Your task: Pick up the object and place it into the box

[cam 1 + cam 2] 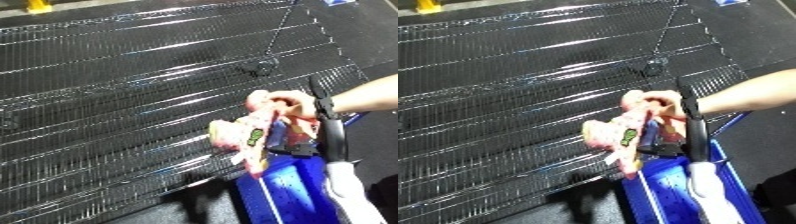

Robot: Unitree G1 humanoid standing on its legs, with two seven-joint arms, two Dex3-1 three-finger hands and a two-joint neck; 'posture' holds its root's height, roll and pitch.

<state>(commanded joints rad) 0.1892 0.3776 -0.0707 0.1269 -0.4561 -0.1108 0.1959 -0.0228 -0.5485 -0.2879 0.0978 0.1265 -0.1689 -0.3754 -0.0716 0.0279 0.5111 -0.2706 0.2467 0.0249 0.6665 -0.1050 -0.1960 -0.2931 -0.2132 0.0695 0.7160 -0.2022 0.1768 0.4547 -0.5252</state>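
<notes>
A pink soft toy with a green mark hangs over the table's near edge, just above the blue bin [289,197] at the lower right. A person's hand [298,101] reaches in from the right and holds the toy's top. My right hand [300,148] is black and sits right behind the toy's lower part. Its white forearm [345,192] rises from the bottom right over the bin. The toy hides part of that hand. My left hand is out of both views.
A shiny black ribbed table [115,100] fills most of the view. A small dark round fitting [263,65] sits on it beyond the toy. Dark floor lies at the upper right and along the bottom edge.
</notes>
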